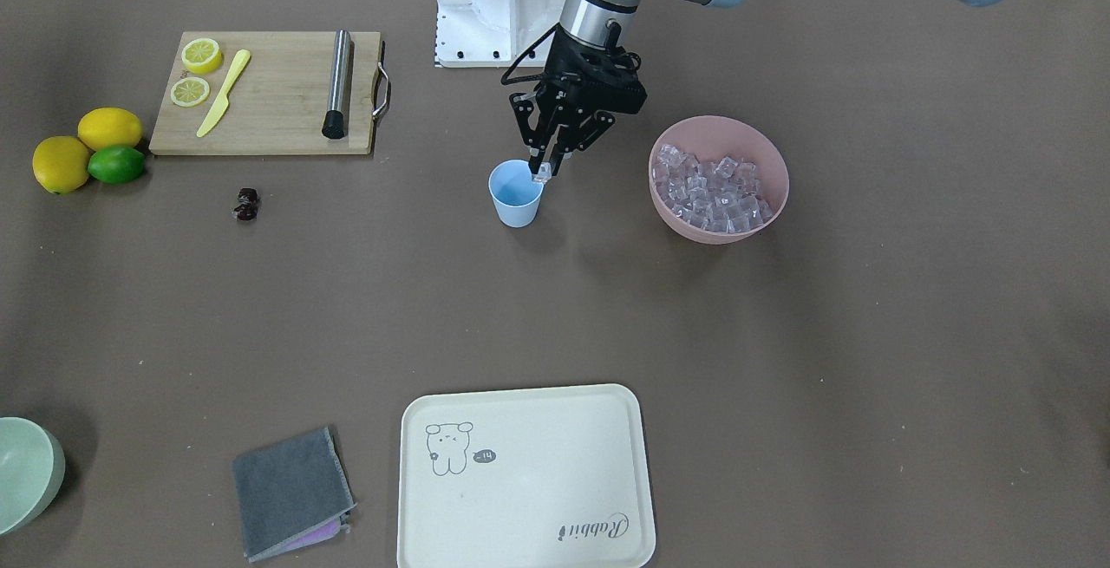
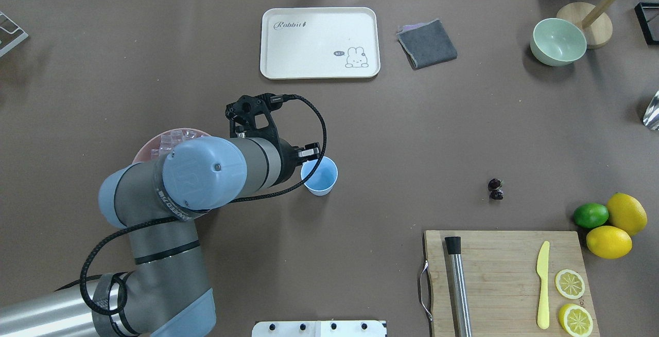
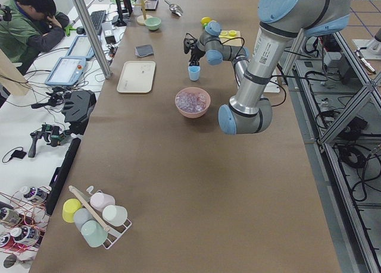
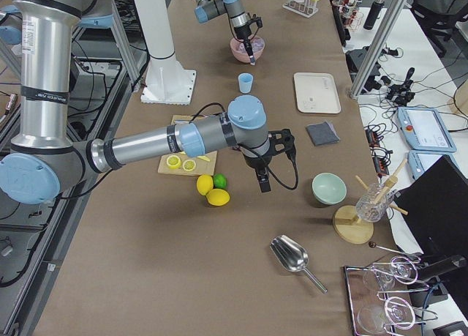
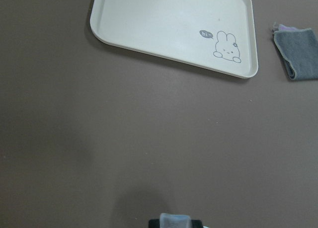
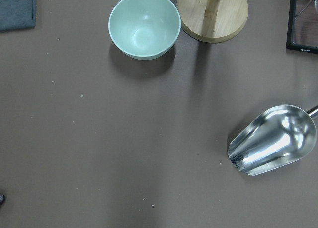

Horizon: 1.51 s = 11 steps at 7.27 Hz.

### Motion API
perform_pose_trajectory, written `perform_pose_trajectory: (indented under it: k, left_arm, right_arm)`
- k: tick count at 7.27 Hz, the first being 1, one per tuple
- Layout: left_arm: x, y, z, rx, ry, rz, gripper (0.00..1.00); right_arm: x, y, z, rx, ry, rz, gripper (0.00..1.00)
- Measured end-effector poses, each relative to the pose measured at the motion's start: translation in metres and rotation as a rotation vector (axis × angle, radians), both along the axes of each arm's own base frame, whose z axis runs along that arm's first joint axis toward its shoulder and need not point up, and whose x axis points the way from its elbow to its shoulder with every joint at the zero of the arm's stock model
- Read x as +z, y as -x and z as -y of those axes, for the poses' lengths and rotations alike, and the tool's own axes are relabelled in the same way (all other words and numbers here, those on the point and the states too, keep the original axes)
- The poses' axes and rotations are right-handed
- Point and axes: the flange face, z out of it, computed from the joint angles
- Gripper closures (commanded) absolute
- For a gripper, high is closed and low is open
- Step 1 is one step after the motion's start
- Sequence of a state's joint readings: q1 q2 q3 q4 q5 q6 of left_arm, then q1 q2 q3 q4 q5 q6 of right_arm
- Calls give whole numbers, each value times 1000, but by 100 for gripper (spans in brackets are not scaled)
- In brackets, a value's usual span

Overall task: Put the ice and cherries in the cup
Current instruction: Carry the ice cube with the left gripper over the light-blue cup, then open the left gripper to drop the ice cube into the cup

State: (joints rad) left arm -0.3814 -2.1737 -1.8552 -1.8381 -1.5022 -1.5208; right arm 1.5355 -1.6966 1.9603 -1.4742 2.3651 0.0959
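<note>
Pinching what looks like an ice cube (image 1: pixel 541 174), the left gripper (image 1: pixel 544 167) hangs mid-frame over the cup (image 1: pixel 516 197), whose mouth lies just lower-left

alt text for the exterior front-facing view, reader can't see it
The left gripper holds an ice cube just over the rim of a light-blue cup near the view's centre. A pink bowl of ice sits at the view's right; the cherries lie apart at its left.

left gripper (image 1: pixel 545 171) pinching ice cube (image 1: pixel 542 174) over cup (image 1: pixel 517 204), pink bowl (image 1: pixel 721 235) nearby, cherries (image 1: pixel 246 204) well apart
</note>
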Motion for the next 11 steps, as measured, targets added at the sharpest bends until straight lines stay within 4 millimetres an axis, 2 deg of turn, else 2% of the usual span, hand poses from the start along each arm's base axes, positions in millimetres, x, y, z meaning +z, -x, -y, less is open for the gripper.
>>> perform_pose_trajectory:
  k: [1, 3, 5, 6, 7, 8, 11]
  left_arm:
    - [-1, -11, -7, -5, 9, -6, 100]
    - [6, -28, -5, -27, 13, -20, 100]
    - [12, -36, -4, -36, 10, -24, 100]
    - [14, -38, -4, -36, 10, -20, 85]
    - [16, -39, -4, -34, 10, -16, 45]
    - [17, -40, -5, -32, 8, -15, 24]
    - [10, -34, -7, -23, -4, -26, 21]
  right_arm:
    - [0, 0, 0, 0, 0, -1, 0]
    - [1, 0, 0, 0, 1, -1, 0]
    - [1, 0, 0, 0, 1, -1, 0]
    - [1, 0, 0, 0, 1, -1, 0]
    - [1, 0, 0, 0, 1, -1, 0]
    - [1, 0, 0, 0, 1, -1, 0]
    - [1, 0, 0, 1, 2, -1, 0]
